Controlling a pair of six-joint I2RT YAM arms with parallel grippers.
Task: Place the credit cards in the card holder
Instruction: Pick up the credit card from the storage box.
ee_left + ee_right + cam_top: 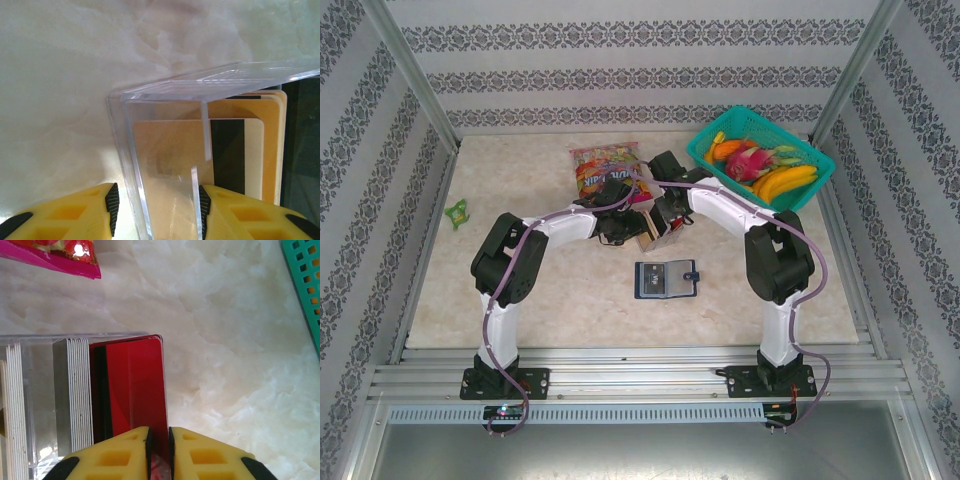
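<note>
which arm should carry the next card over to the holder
Right: the right gripper pinches the red card at the stack's end; the left gripper holds the clear box. The card holder lies open nearby.

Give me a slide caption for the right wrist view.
Right pincer pinching a red card at the end of a clear box of stacked cards.

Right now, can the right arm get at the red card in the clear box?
Probably yes. The right gripper is pinching the edge of the red card, the outermost one in the clear box, and nothing lies across it.
</note>
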